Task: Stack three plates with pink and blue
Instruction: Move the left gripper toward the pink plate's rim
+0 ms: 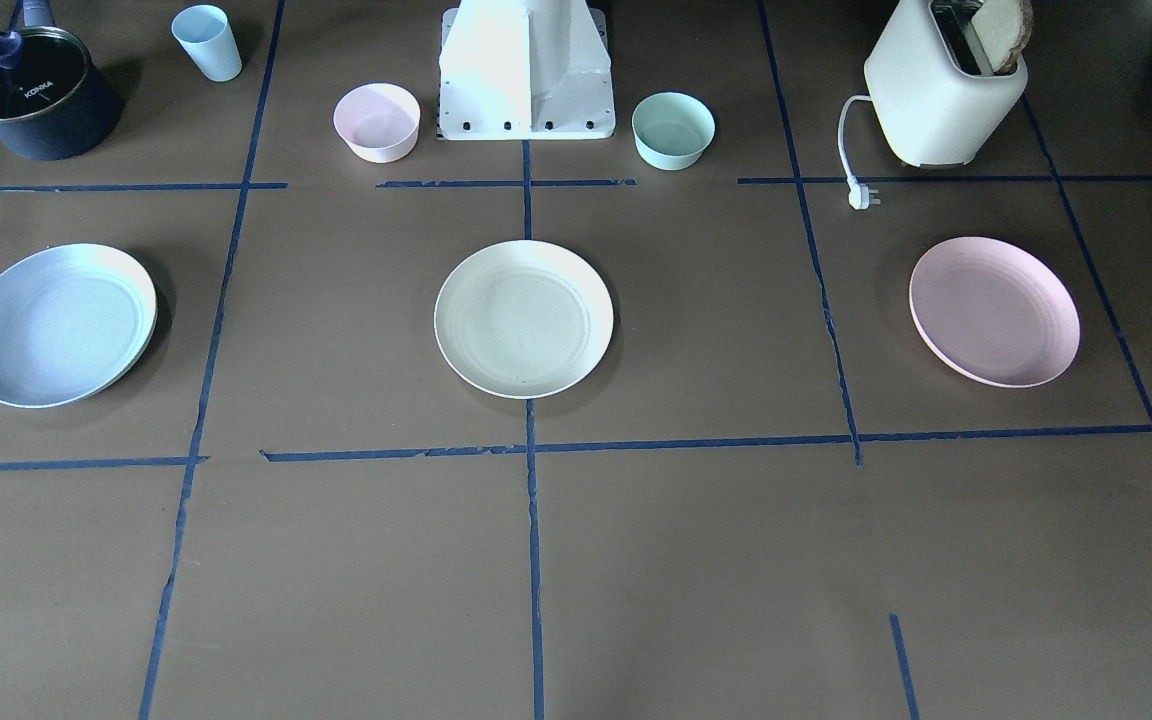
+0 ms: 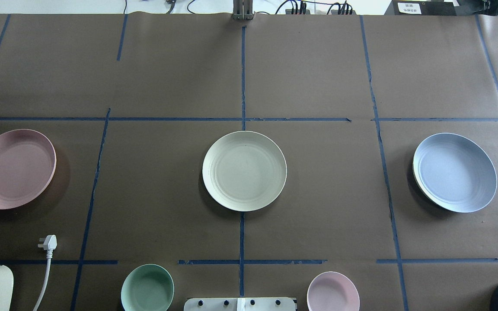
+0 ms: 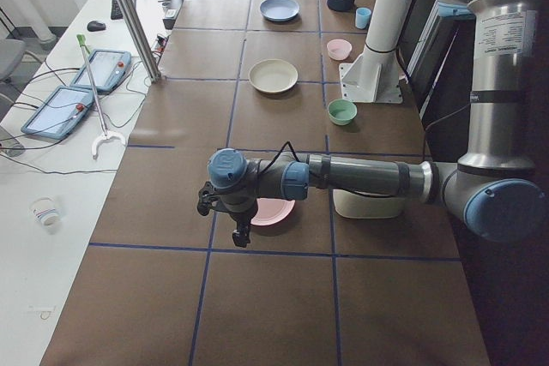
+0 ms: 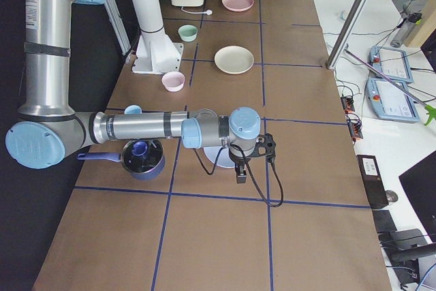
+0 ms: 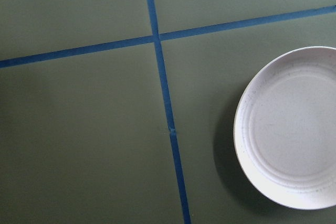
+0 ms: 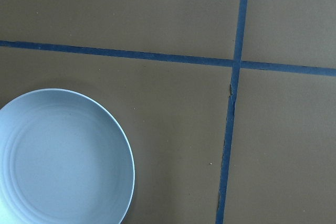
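Three plates lie apart in a row on the brown table. The cream-white plate (image 1: 524,318) (image 2: 244,170) is in the middle. The pale pink plate (image 1: 994,310) (image 2: 12,168) is on my left side and shows in the left wrist view (image 5: 294,129). The pale blue plate (image 1: 58,324) (image 2: 454,172) is on my right side and shows in the right wrist view (image 6: 63,161). My left gripper (image 3: 240,231) hangs above the table beside the pink plate (image 3: 276,211). My right gripper (image 4: 240,172) hangs beside the blue plate. Both are open.
A small pink bowl (image 1: 377,121) and a small mint bowl (image 1: 673,129) flank the robot base (image 1: 526,70). A toaster (image 1: 946,85) with its loose plug (image 1: 863,195), a dark pot (image 1: 31,95) and a blue cup (image 1: 207,41) stand along the robot's edge.
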{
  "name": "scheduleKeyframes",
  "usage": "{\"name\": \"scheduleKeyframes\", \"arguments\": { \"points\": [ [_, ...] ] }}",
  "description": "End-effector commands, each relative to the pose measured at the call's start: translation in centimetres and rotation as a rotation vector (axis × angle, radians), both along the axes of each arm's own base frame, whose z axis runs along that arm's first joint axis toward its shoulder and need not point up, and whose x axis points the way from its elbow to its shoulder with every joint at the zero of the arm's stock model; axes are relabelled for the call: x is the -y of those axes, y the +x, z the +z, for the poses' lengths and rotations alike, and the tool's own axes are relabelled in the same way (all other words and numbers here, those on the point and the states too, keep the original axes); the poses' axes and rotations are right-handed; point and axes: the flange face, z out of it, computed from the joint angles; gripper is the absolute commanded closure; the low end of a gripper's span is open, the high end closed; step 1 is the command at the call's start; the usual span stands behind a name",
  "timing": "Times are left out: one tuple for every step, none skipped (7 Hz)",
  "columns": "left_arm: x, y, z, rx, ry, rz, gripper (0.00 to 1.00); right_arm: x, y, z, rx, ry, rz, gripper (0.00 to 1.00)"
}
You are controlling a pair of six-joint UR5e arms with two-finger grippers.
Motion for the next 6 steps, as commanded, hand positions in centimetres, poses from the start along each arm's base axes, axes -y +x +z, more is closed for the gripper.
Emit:
{"name": "scheduleKeyframes", "arguments": {
  "points": [
    [-0.1,7.5,4.5,-0.020,-0.026,-0.037,0.00,-0.1,0.0,-0.3,0.002,0.004,0.000,0.00],
    [-0.7,11.0,5.9,-0.039,-0.055,-0.056,0.00,-0.1,0.0,-0.2,-0.001,0.003,0.000,0.00],
    [-1.2,13.7,6.2,-0.046,-0.081,-0.052,0.00,0.0,0.0,-0.2,-0.001,0.003,0.000,0.00],
    [-1.5,14.3,6.5,-0.045,-0.085,-0.040,0.00,0.0,0.0,-0.3,0.001,0.006,0.000,0.00],
    [-1.5,14.4,6.5,-0.046,-0.086,-0.038,0.43,0.0,0.0,-0.3,0.001,0.006,0.000,0.00],
    [-1.2,14.6,6.0,-0.052,-0.071,-0.033,0.93,0.0,0.0,-0.3,0.001,0.006,0.000,0.00]
  ]
}}
